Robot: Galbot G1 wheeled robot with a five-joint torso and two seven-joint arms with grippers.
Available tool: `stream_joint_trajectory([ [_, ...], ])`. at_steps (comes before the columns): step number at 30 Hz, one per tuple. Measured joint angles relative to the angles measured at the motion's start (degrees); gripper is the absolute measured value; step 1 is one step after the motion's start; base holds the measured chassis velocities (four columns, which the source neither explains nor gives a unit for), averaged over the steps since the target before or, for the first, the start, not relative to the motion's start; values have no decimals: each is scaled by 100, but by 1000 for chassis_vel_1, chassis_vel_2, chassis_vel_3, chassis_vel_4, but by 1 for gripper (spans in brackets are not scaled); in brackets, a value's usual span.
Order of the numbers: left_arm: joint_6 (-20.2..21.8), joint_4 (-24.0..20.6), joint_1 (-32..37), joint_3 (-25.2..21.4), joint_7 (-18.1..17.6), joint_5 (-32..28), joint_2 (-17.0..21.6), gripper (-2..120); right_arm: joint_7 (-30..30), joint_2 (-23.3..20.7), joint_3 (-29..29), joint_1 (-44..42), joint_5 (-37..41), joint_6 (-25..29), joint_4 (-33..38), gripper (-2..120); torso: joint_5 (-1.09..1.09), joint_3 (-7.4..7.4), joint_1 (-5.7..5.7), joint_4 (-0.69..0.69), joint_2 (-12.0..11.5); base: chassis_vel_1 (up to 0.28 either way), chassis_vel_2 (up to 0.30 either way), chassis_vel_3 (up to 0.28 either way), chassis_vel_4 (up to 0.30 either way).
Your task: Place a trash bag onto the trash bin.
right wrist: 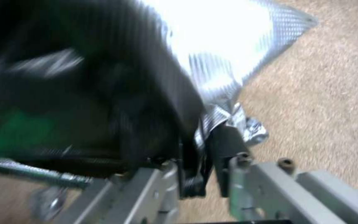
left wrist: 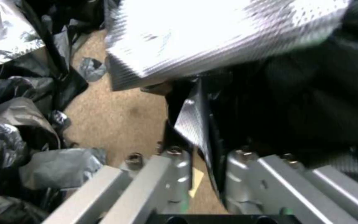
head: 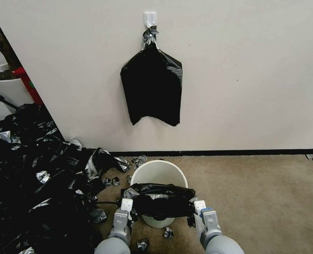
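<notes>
Left hand (head: 126, 205): low at the near left of the bin, fingers parting at the left edge of the trash bag; in the left wrist view (left wrist: 199, 174) a fold of black film loose between the two silver fingers.
Right hand (head: 199, 207): low at the near right of the bin, fingers opening at the right edge of the same bag; in the right wrist view (right wrist: 202, 183) crumpled film loose between the fingers.
Trash bag (head: 161, 201): stretched flat between both hands, draped across the near part of the bin's mouth and down its near wall; glossy black with silvery glints; seen close in the wrist views (left wrist: 278, 102) (right wrist: 104, 102).
Trash bin (head: 156, 173): round, cream-white, upright on the carpet, far half of the rim and inner wall uncovered, base visible below the bag's lower edge.
Carpet (head: 262, 197): tan, small torn scraps of black film scattered near the bin's base and behind it.
Heap of black bags (head: 32, 176): large pile on the floor to the left, reaching close to the bin.
Wall (head: 251, 77): pale, dark skirting along the bottom, just behind the bin.
Hanging stack of bags (head: 152, 88): flat, black, gathered at the top, hung from a white hook (head: 150, 18) above the bin.
Planter (head: 8, 86): white, at the far left past the wall's edge.
</notes>
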Motion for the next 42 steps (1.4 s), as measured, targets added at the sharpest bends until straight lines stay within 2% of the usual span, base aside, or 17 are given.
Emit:
stream_joint_trajectory([
  [4,122,-390,153,-79,-6,-108,220,24,22,-160,-30,-305,-14,86,386,30,1,0,0,-1,0,0,0,0,0],
  [6,260,-744,277,-125,-85,-173,424,35,55,-302,-35,-531,-22,119,735,41,0,0,0,-1,0,0,0,0,0],
  [10,387,-1104,417,-176,-211,-282,597,47,128,-465,-29,-717,-17,138,1140,55,0,-1,0,-1,0,0,0,0,0],
  [11,387,-1104,417,-176,-211,-282,597,47,128,-465,-29,-717,-17,138,1140,55,0,-1,0,-1,0,0,0,0,0],
  [13,402,-1352,488,-236,-298,-401,664,59,151,-520,-23,-738,-6,197,1438,66,0,0,0,-1,0,0,0,0,0],
  [15,402,-1439,492,-273,-326,-489,668,64,125,-515,-22,-666,-6,295,1528,71,0,0,0,-1,0,0,0,0,0],
  [17,312,-1580,458,-350,-336,-664,631,74,-81,-446,22,-394,7,482,1612,82,0,0,0,-1,0,0,0,0,0],
  [19,206,-1624,424,-391,-328,-714,590,79,-255,-397,79,-193,26,582,1595,84,0,0,0,-1,0,0,0,0,0],
  [22,-82,-1731,318,-527,-225,-642,402,93,-864,-241,441,581,180,746,1242,98,1,0,0,0,0,0,0,0,0],
  [24,-143,-1799,325,-580,-199,-519,314,97,-1084,-209,592,773,293,686,1111,99,2,0,0,0,0,0,0,0,0],
  [27,-209,-2042,491,-730,-161,-277,75,99,-1573,-191,953,1048,655,97,931,100,0,0,0,-1,0,0,0,0,0],
  [28,-231,-2195,712,-887,-151,-89,-172,100,-1905,-189,1166,1210,986,-453,801,100,3,0,0,-1,0,0,0,0,0],
  [30,-232,-2209,752,-963,-146,-68,-258,100,-2003,-187,1174,1350,1125,-580,645,100,-1,0,0,0,0,0,0,0,0],
  [32,-215,-2234,631,-1291,-104,-76,-407,100,-2307,-153,1027,1949,1226,-712,-85,100,3,0,0,-1,0,0,0,0,0],
  [33,-215,-2234,631,-1291,-104,-76,-407,100,-2307,-153,1027,1949,1226,-712,-85,100,3,0,0,-1,0,0,0,0,0],
  [36,-229,-2235,665,-1647,-41,-73,-676,100,-2805,-32,789,2720,997,-731,-1313,100,2,1,0,1,0,0,0,0,0],
  [42,-334,-2233,603,-1917,-32,-68,-914,100,-3247,143,531,3298,707,-728,-2236,100,0,1,0,0,0,0,0,0,0],
])
